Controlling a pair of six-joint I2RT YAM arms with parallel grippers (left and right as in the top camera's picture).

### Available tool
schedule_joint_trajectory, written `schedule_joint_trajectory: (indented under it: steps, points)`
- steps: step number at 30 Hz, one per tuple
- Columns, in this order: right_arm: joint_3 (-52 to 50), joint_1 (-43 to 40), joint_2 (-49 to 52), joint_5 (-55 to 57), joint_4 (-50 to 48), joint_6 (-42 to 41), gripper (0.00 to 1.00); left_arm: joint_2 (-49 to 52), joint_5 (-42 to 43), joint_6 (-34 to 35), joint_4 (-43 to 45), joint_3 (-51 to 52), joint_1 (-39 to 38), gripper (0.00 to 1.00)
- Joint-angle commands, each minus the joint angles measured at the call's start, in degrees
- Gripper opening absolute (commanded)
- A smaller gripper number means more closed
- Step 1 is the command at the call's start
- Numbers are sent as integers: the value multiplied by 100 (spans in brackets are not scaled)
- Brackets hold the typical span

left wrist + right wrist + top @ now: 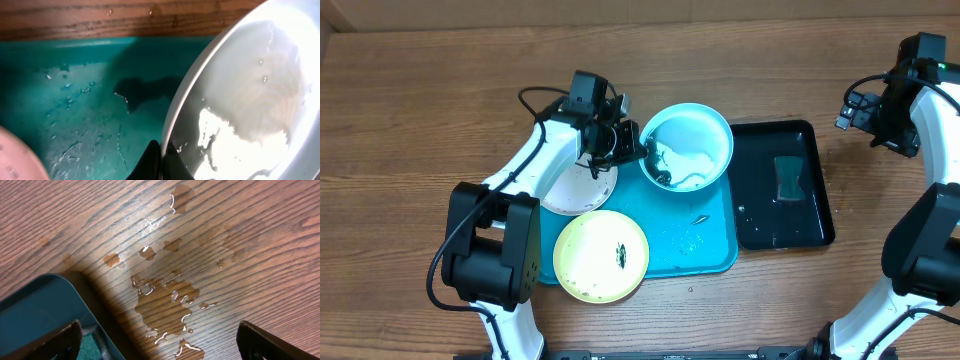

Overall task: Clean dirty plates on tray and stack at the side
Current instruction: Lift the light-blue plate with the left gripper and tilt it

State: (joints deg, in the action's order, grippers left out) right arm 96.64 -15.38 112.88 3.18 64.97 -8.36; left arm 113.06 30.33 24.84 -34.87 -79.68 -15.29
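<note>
The pale mint-green plate (688, 140) stands tilted at the far end of the turquoise tray (712, 248), with dark reflections and water in it. My left gripper (632, 148) is shut on its left rim. In the left wrist view the fingers (161, 161) pinch the plate's rim (250, 95) above the wet tray floor (75, 100). The white plate (572, 188) lies at the tray's left edge, under my left arm. The pale yellow plate (601, 256), with a dark speck, overhangs the tray's near left corner. My right gripper (865, 108) is open and empty above the table at the far right.
A glossy black tray (808, 215) holding water and a green sponge (788, 178) sits right of the turquoise tray; its corner shows in the right wrist view (35, 305). A water puddle (165, 300) lies on the wood under my right gripper (160, 345).
</note>
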Motion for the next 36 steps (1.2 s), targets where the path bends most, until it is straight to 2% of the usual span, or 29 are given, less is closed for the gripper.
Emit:
schedule_joint_trajectory:
  steps: [1, 8, 16, 23, 36]
  points:
    - [13, -13, -96, -26, -39, -44, 100, -74, -514, -284, -275, -520, -157, 4]
    - [15, -13, -96, -26, -39, -44, 100, -79, -1565, -411, -859, -1292, -518, 4]
    - [13, -13, -96, -26, -39, -44, 100, -90, -1773, -409, -951, -1947, -706, 4]
    - [13, -13, -96, -26, -39, -44, 100, -269, -2236, -433, -894, -2111, -953, 4]
    - [13, -13, -96, -26, -39, -44, 100, -334, -4389, -431, -662, -2111, -2116, 4]
